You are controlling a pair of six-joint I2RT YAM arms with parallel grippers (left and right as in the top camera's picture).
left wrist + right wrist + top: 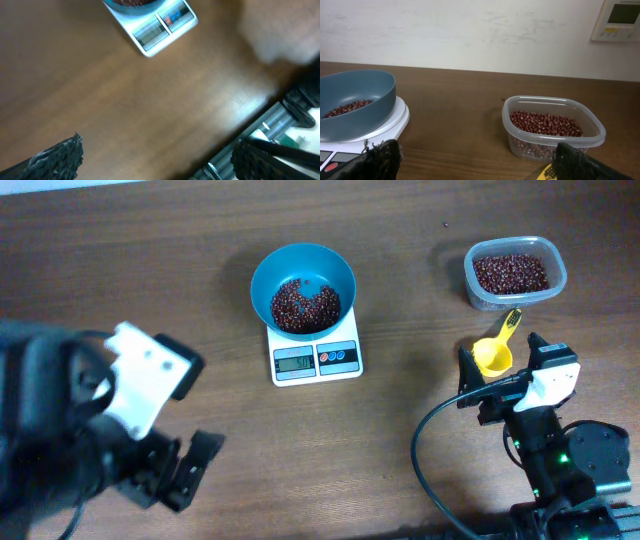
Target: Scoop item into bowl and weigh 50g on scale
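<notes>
We see a dark brown wooden table (150,240), a scuffed off-white wall (470,30) behind it, and a white wall panel (620,20).

Left arm (60,450): black, with white cover plate (145,375). Right arm (565,455): black, white housing (552,380), green indicator lights, black cable (425,450) at 9 o'clock. End effector pads (382,159): black, textured.

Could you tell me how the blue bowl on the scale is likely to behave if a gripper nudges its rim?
The bowl overhangs the small scale, so a push on its rim may tip or slide it. It looks like thin plastic holding only a shallow layer of beans, so probably light.
</notes>
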